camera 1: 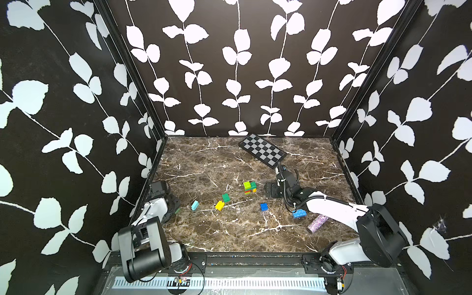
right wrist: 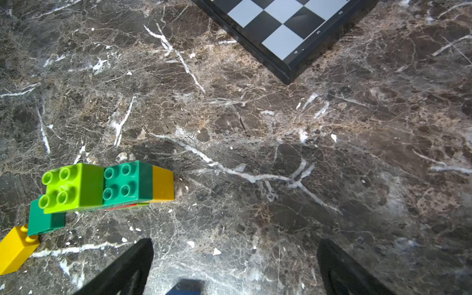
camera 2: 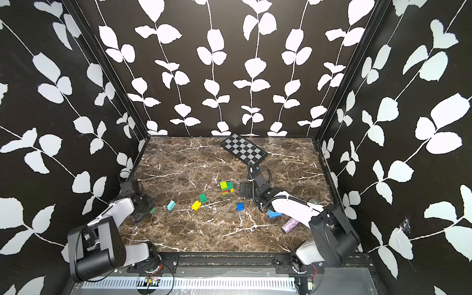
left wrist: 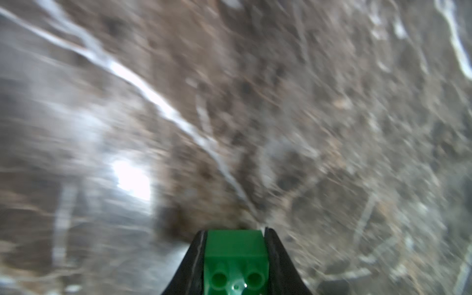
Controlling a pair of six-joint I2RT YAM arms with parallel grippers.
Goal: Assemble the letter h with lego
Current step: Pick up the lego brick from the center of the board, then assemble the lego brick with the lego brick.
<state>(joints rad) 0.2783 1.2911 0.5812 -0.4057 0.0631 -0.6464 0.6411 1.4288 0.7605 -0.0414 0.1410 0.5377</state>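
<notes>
A green brick (left wrist: 236,258) sits clamped between the jaws of the left tool (left wrist: 235,231), low by the worktop's (camera 1: 204,163) left edge. A pale blue brick (camera 1: 195,205), a yellow brick (camera 1: 219,205) and a blue brick (camera 1: 264,207) lie loose nearer the middle, where the joined stack (right wrist: 102,189) stands. The right tool (right wrist: 235,241) is just beside it, spread wide and holding nothing

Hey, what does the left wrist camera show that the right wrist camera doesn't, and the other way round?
Only the left wrist view: a green brick clamped in the left claw, with everything beyond it blurred.

Only the right wrist view: the joined stack of lime, dark green and yellow bricks, a loose yellow brick, a corner of the checkered board, and the right claw open with nothing between its fingers.

Both: the brown marble tabletop with white veins.
</notes>
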